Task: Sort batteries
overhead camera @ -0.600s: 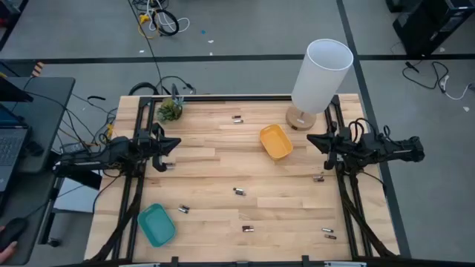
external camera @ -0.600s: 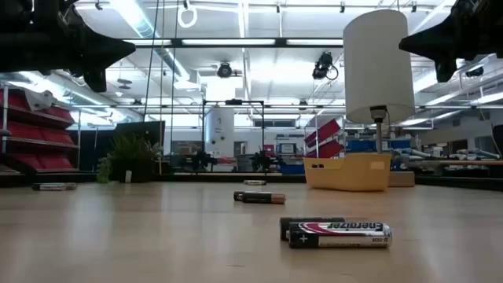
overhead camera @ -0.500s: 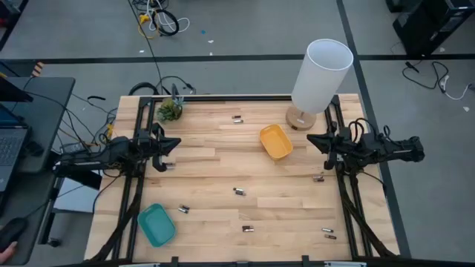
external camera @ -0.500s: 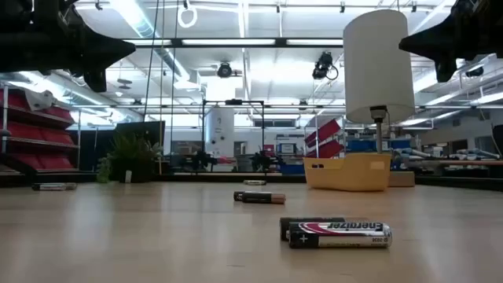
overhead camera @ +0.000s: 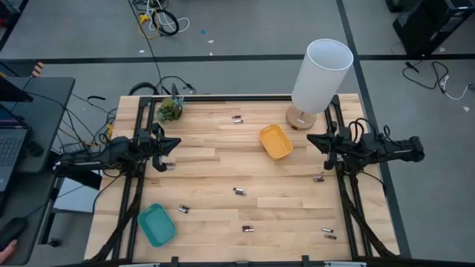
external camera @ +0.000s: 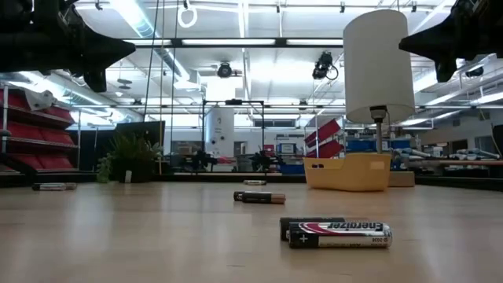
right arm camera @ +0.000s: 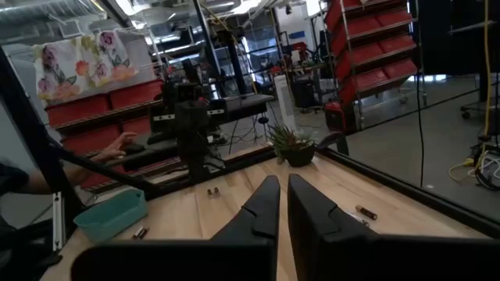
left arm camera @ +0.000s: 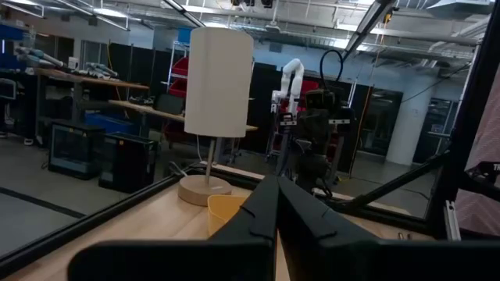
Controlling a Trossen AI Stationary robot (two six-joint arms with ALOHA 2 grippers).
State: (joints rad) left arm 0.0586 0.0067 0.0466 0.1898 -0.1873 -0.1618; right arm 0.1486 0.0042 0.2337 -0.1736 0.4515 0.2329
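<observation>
Where scattered on wood, batteries (overhead camera: 239, 191) lie flat, mostly left-right

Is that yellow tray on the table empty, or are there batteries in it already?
Empty: from above, the yellow tray shows only its bare yellow floor; the batteries lie scattered on the table.

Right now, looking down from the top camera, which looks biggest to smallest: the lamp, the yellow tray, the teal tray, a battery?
1. The lamp, though it stands taller, nearer the camera.
2. The teal tray and yellow tray look alike.
3. A battery, tiniest.
</observation>
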